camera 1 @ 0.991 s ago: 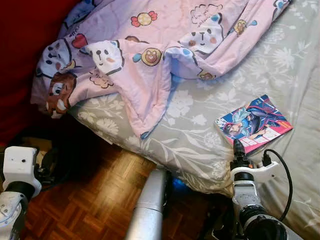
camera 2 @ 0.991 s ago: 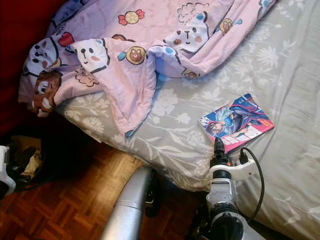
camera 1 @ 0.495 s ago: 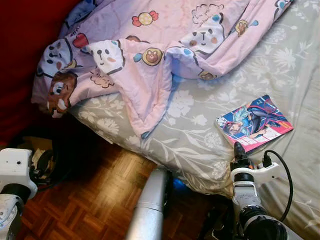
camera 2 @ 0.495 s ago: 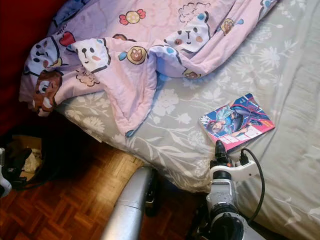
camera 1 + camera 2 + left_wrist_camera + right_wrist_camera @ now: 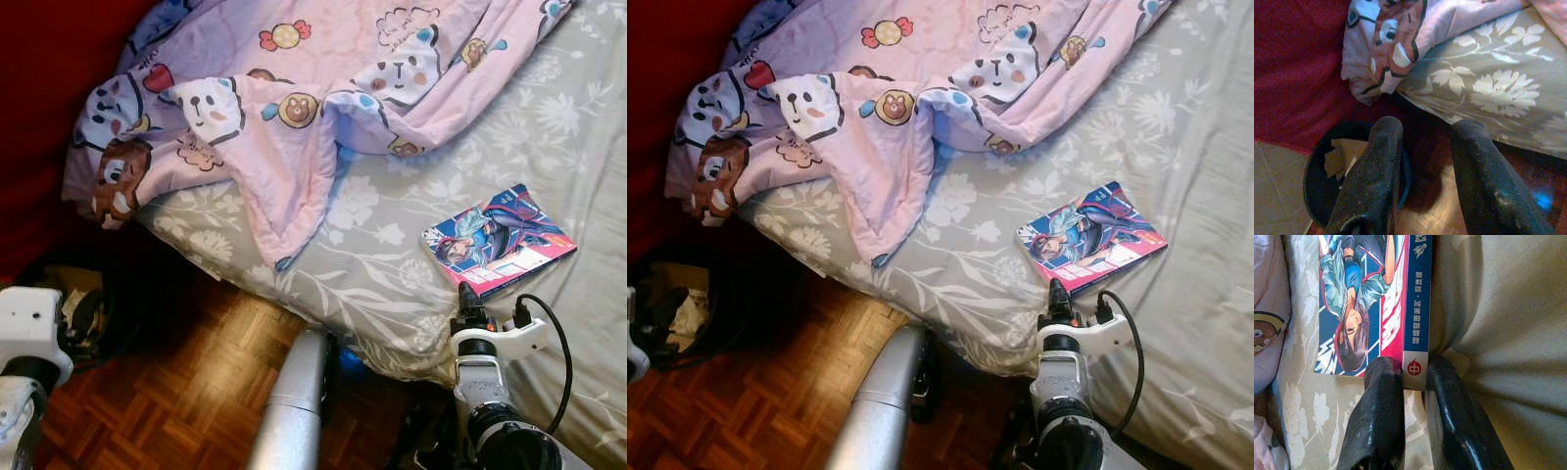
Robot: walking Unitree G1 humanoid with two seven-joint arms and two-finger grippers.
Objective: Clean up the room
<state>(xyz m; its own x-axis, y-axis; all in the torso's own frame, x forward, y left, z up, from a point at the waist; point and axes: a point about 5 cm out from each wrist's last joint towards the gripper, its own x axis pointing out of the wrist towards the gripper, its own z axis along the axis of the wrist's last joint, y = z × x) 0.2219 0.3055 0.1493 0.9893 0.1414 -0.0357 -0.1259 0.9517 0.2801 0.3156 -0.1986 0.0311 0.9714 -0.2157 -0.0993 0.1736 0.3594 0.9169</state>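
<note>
The book (image 5: 498,240) lies flat on the bed (image 5: 588,137), near its edge, beside the pink quilt (image 5: 294,117). Over the last second the right gripper (image 5: 1413,374) has eased back slightly; its narrowly parted fingertips touch the book's corner, clamping it by the spine. So pickup is likely pending. The left gripper (image 5: 1425,147) hangs spread above a bin (image 5: 1317,181).

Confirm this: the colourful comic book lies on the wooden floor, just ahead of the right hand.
Not quite. The colourful comic book lies on the grey floral bedsheet, not the wooden floor; the left eye view shows it. It is just ahead of the right hand.
</note>
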